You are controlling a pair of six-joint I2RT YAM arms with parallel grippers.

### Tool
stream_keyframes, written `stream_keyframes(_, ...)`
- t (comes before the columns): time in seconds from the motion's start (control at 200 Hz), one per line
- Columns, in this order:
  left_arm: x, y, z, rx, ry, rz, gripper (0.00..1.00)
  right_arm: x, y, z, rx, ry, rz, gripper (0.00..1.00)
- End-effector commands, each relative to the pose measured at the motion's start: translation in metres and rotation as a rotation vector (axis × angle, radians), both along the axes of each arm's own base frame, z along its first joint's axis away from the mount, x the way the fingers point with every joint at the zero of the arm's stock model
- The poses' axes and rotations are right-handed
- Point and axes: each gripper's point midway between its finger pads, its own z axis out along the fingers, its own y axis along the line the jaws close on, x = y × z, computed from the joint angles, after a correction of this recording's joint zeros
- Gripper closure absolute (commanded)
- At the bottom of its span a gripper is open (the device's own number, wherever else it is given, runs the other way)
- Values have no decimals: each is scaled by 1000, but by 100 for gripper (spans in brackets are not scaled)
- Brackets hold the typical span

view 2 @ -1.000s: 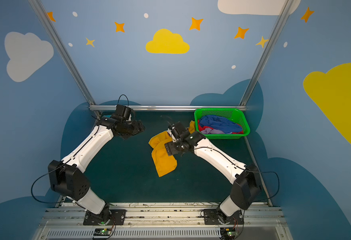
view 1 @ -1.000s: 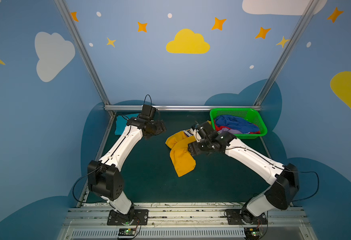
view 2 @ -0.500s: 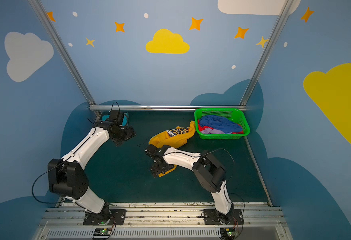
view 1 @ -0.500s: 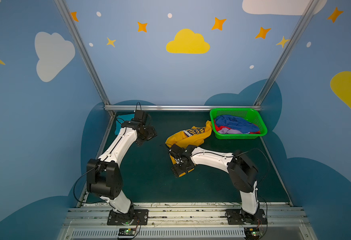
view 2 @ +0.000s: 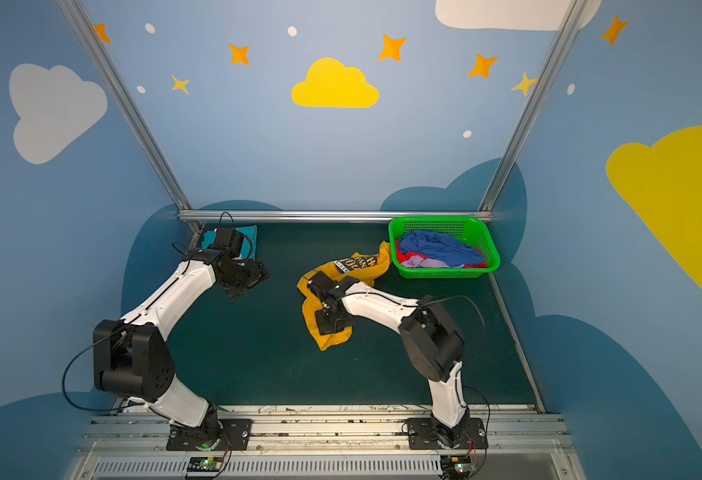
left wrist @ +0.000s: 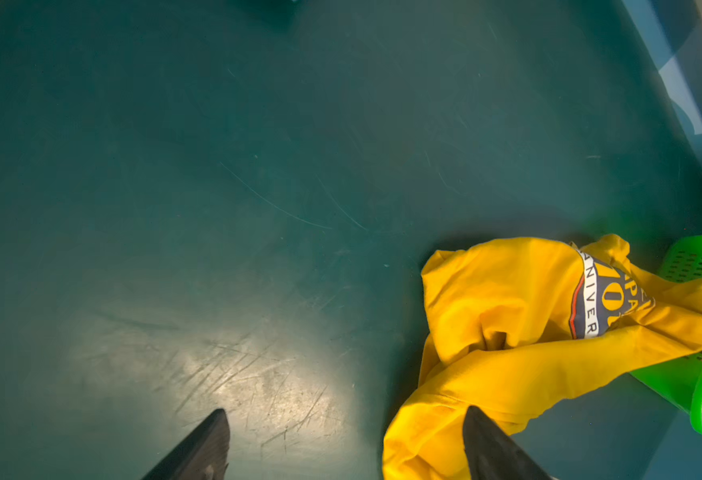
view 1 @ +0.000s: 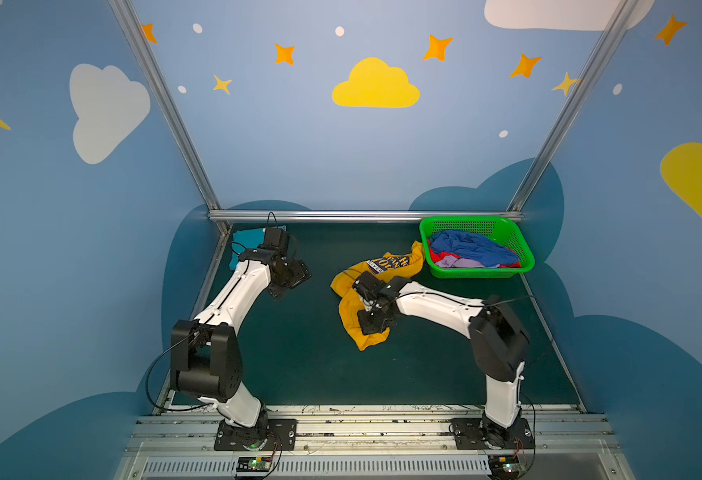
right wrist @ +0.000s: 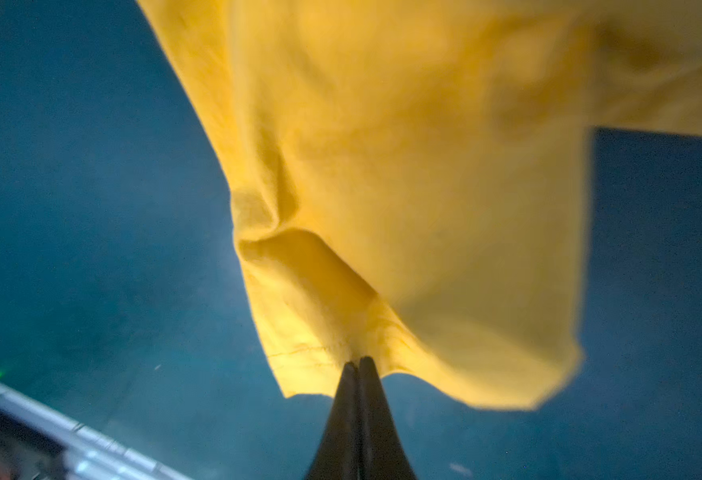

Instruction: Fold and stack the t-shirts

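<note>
Yellow t-shirt, soft rumpled cotton, stitched hem between closed right gripper

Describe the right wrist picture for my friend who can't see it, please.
The right gripper is shut, pinching the hem of a yellow t-shirt. The blurry cloth fills much of the picture, with the dark green table behind it.

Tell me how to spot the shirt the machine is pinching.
Find the bright green basket in the far right corner of the dark green table. Just left of it sprawls a crumpled yellow t-shirt. Unlike the blue, red and lavender shirts in the basket, it bears a navy print, and the right claw pinches its hem.
</note>
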Motion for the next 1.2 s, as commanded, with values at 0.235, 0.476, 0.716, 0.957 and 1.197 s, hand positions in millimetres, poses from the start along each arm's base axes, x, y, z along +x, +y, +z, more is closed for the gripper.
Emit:
stream_keyframes(0.235, 6, -49, -12, -66, -3, -93, 15, 21, -24, 246, 483, -397, 42, 100)
stream_keyframes(0.476, 12, -74, -24, -82, 17, -127, 12, 20, -99, 373, 636, -703, -124, 100)
stream_keyframes(0.716, 8, -116, -34, -88, 31, -205, 7, 31, -173, 439, 646, -894, -349, 100)
stream_keyframes(0.957, -6, -157, -55, -121, 76, -279, 7, 57, -245, 368, 515, -796, -628, 100)
stream_keyframes(1.197, -14, -195, -83, -103, 131, -362, 7, 43, -222, 260, 314, -573, -473, 74)
